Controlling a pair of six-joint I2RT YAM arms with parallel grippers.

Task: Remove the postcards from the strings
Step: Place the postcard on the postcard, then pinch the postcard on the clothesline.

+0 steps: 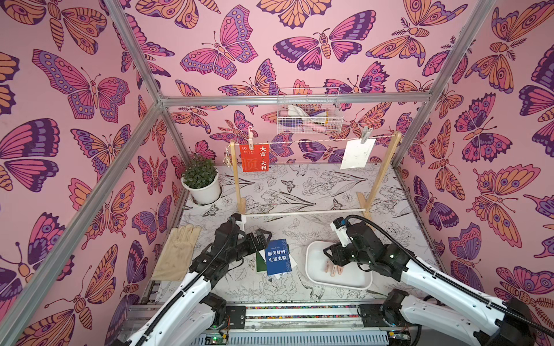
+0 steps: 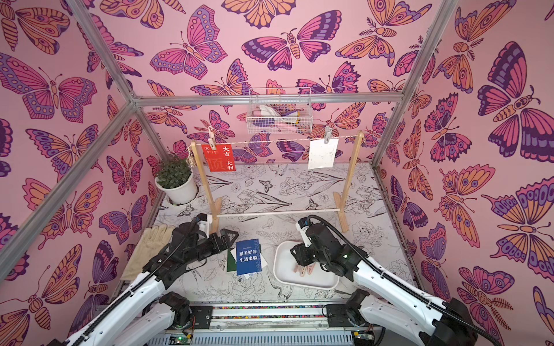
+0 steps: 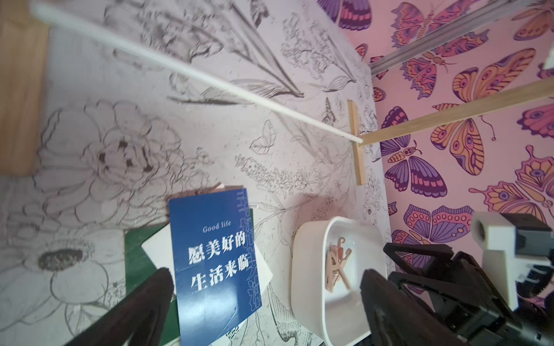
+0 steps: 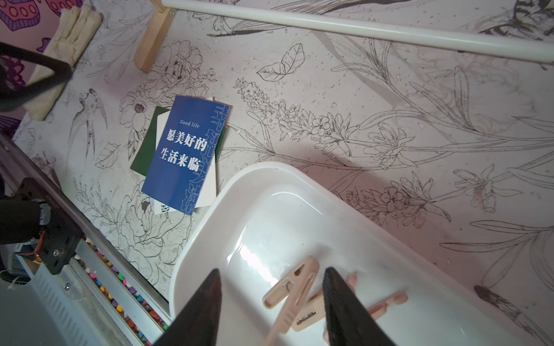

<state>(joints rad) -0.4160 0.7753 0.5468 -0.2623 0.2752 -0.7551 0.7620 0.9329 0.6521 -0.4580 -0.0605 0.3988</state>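
— Postcards first: where do they sit?

— Reading the table as a clock dial with the back wall at twelve: a red rectangular paper postcard point(image 1: 254, 158) hangs at eleven o'clock from the thin twisted beige twine point(image 1: 314, 140), pinned by a pink-beige clothespeg point(image 1: 250, 135). A white paper postcard point(image 1: 357, 153) hangs at one o'clock, tilted, under a grey clothespeg point(image 1: 366, 134). The twine runs taut between the tops of the pale wooden frame point(image 1: 237, 185).

— And off the twine?

— A pile lies flat near six o'clock: a blue rectangular paper postcard point(image 4: 186, 152) with white Chinese text on top, a white card point(image 4: 208, 188) under it, a dark green card point(image 4: 145, 152) lowest, each peeking out at an edge.

— And the arms?

— The left gripper point(image 3: 265, 283) hovers over that pile, its black fingers point(image 3: 153, 293) spread wide to either side of the blue postcard, clamping nothing.

— Right side?

— The right gripper point(image 4: 272, 272) hangs over the shallow white plastic tray point(image 4: 209, 215), at three o'clock from the pile. Its fingers stand apart; loose pink-beige pegs point(image 4: 292, 284) lie in the tray beneath, one showing in the gap. Neither finger touches any.

— Anything else?

— A beige fabric glove point(image 1: 180, 251) at eight o'clock, a leafy green plant in a white pot point(image 1: 201, 176) at ten, a white wire basket point(image 1: 308, 119) on the wall at twelve.
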